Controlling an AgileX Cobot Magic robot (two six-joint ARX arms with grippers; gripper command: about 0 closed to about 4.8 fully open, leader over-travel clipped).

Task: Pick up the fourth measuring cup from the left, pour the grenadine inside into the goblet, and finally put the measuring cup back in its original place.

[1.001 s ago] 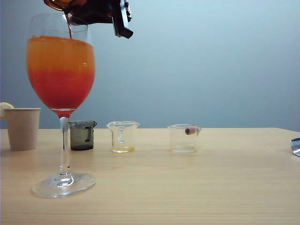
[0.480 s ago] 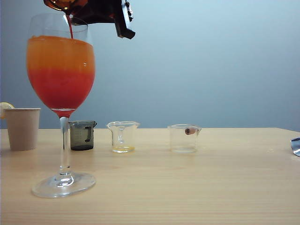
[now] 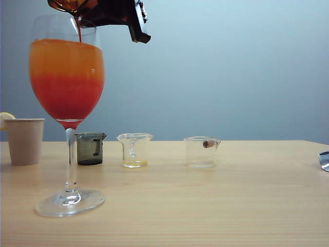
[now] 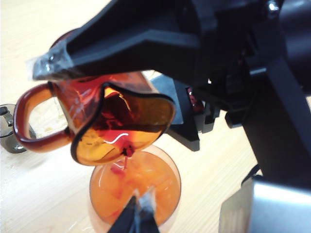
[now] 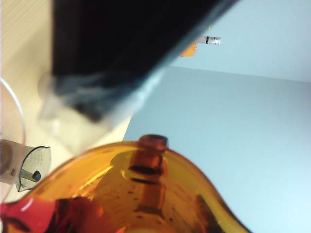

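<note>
The amber fourth measuring cup hangs tipped over the goblet at the exterior view's top left, with my right gripper shut on it after reaching across. A thin thread of grenadine falls from the spout onto the orange juice; a red layer lies beneath. In the left wrist view the cup, its handle and the dripping grenadine sit above the goblet's rim, and my left gripper hovers shut over the goblet. The right wrist view is filled by the cup under one finger.
On the wooden table behind the goblet stand a beige paper cup with a lemon slice, a smoky grey cup, a clear cup with yellow residue and another clear cup. A metal object pokes in at the right edge.
The right gripper has rolled a little further, tipping the measuring cup more steeply. The grenadine stream keeps running into the goblet. The left arm has stayed still.
</note>
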